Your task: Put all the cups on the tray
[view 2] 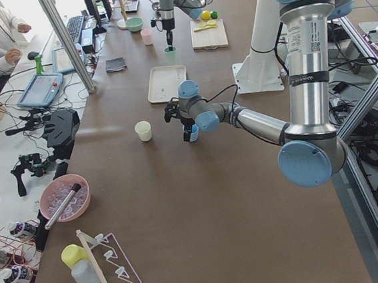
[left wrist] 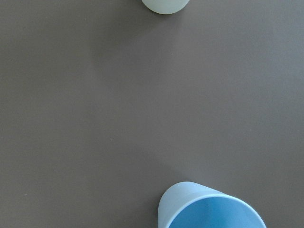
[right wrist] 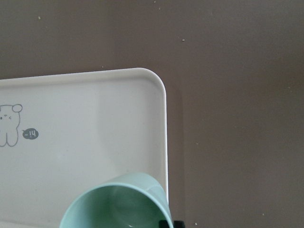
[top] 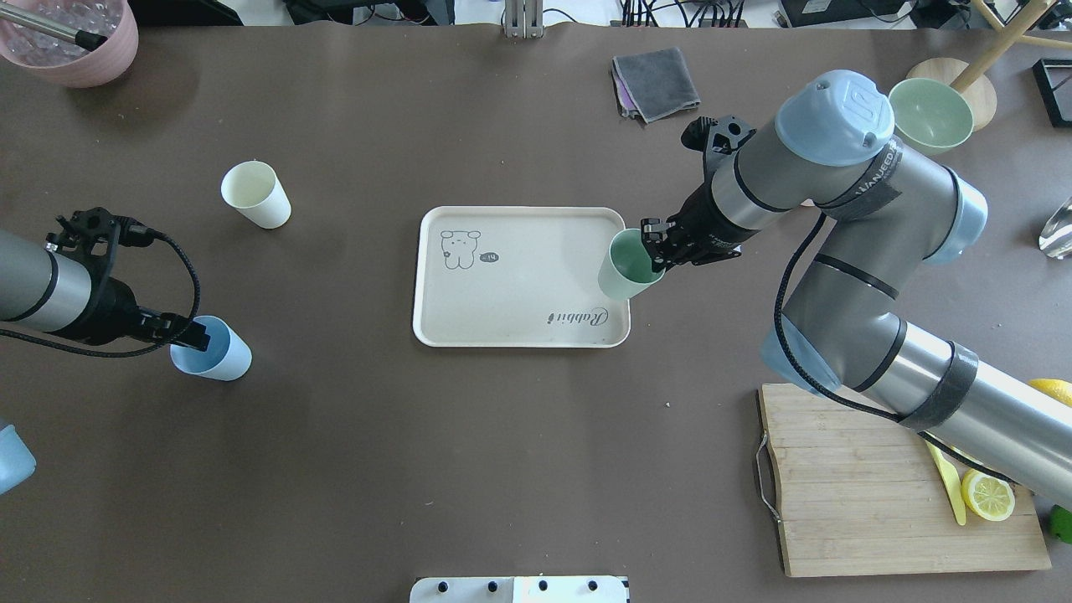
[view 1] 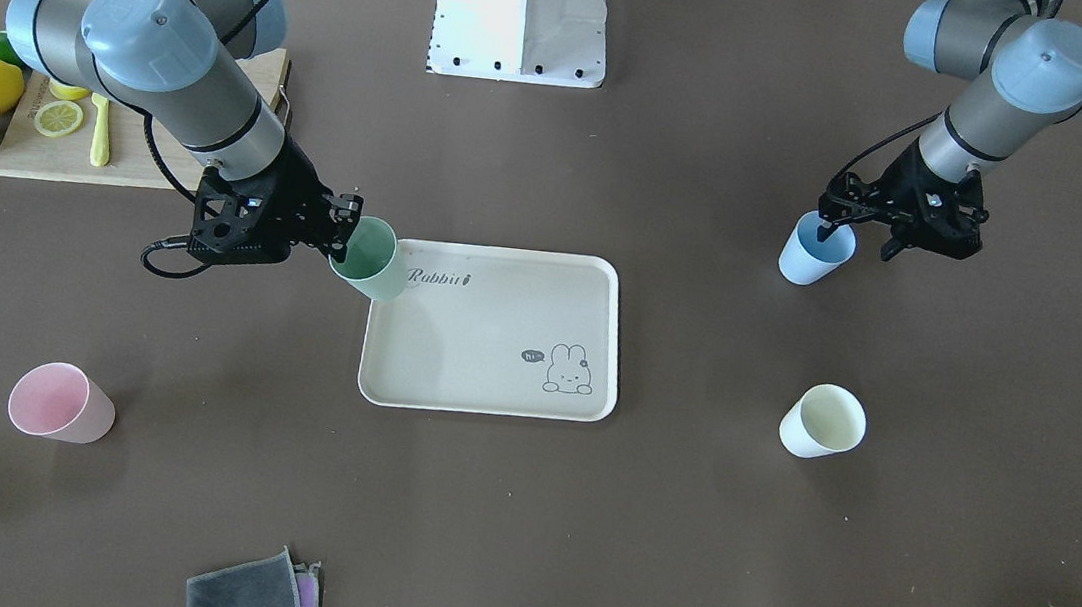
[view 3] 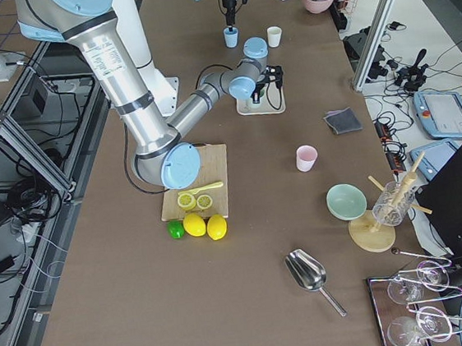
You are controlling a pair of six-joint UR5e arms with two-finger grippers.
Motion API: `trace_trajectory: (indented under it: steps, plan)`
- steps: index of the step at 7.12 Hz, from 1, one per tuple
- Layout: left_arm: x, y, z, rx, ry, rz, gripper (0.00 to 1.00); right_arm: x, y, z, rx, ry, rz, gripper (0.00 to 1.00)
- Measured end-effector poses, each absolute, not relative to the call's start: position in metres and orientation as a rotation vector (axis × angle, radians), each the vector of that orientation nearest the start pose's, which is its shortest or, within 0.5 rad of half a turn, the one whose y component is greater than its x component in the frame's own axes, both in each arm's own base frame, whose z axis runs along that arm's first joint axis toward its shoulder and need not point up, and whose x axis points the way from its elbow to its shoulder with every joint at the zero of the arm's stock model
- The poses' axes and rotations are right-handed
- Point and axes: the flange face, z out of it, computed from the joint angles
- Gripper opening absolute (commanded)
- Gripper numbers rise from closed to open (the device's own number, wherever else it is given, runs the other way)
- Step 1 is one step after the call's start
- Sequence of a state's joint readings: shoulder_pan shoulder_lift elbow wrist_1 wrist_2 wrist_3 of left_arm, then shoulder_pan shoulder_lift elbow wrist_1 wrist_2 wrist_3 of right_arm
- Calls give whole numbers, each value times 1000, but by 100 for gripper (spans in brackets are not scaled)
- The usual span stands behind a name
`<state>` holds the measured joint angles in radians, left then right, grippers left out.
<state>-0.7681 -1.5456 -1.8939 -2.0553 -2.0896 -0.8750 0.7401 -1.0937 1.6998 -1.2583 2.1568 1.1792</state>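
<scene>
My right gripper (view 1: pixel 348 223) is shut on the rim of the mint green cup (top: pixel 630 265), one finger inside. It holds the cup over the beige tray (top: pixel 519 276) at the corner by the "Rabbit" lettering; the cup also shows in the right wrist view (right wrist: pixel 118 204). My left gripper (view 1: pixel 859 241) is open. It straddles the wall of the light blue cup (view 1: pixel 816 252), which stands on the table, with one finger inside. The cream-yellow cup (view 1: pixel 823 422) and the pink cup (view 1: pixel 63 402) stand alone on the table.
A wooden cutting board (top: pixel 879 477) with lemon pieces lies near my right arm's base. A sage-green bowl (top: pixel 930 113) and a grey cloth (top: pixel 657 82) are at the far side. A pinkish container (top: pixel 71 38) stands at the far left corner.
</scene>
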Motion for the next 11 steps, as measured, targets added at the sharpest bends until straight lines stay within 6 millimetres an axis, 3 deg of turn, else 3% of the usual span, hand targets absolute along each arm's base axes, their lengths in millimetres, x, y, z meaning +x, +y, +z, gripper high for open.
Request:
trace_trajectory:
  steps: [1, 3, 4, 6, 8, 9, 11]
  plan:
    - [302, -404, 466, 137, 893, 135, 1, -427, -492, 286, 19, -1039, 47, 0]
    - [307, -405, 462, 134, 900, 137, 0, -438, -494, 285, 20, -1030, 46, 0]
    - [312, -409, 448, 150, 919, 145, 0, -442, -493, 284, 21, -1029, 43, 0]
    - [338, -431, 386, 198, 983, 153, 0, -454, -487, 287, 23, -1017, 34, 0]
    - [385, -466, 306, 185, 988, 130, 0, -463, -483, 288, 21, -1012, 25, 76]
    - [409, -474, 280, 168, 989, 127, 0, -467, -482, 286, 18, -1013, 23, 99]
    - [458, -475, 244, 158, 992, 113, 0, -466, -484, 284, 16, -1017, 30, 99]
